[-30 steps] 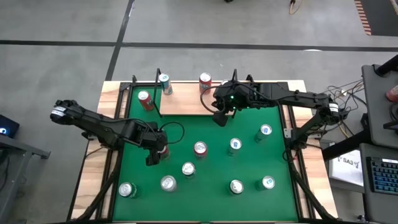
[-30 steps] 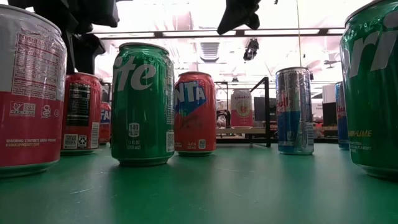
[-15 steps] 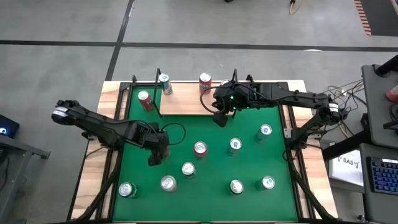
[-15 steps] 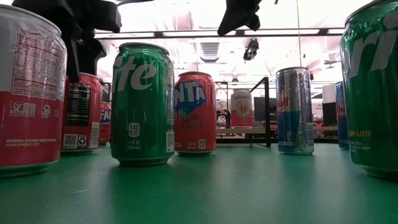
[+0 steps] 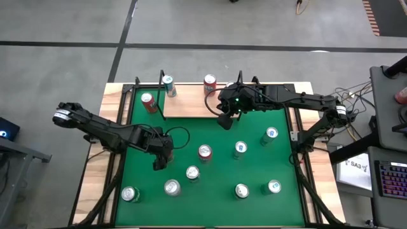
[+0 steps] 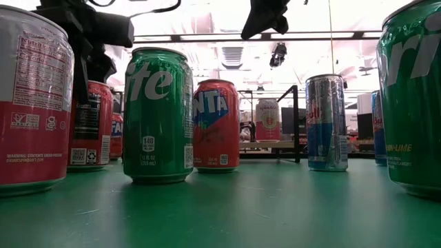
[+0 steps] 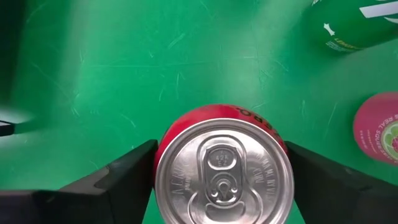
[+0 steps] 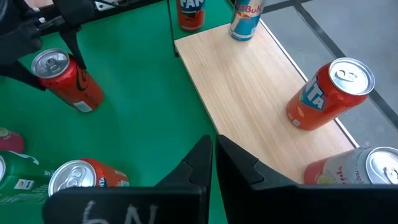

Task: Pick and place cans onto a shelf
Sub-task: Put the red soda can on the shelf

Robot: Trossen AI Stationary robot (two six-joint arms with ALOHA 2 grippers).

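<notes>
Red can [image 7: 222, 168] sits between left tool [image 7: 217, 177] fingers, seemingly ungripped.

Cans: 8 upright on green table [image 5: 254, 130], silver tops, 1 red [image 7: 222, 167] between gripper fingers. Shelf [image 5: 191, 107]: light-wood board, table's far edge, cans beside its left end and on its far edge.

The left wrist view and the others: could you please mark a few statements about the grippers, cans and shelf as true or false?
1. The left gripper straddles a red can. True.
2. The right gripper holds a can. False: its fingers are shut on nothing.
3. The shelf carries several cans. True.
4. The red can lies on its side. False: it stands upright on the green table.
</notes>
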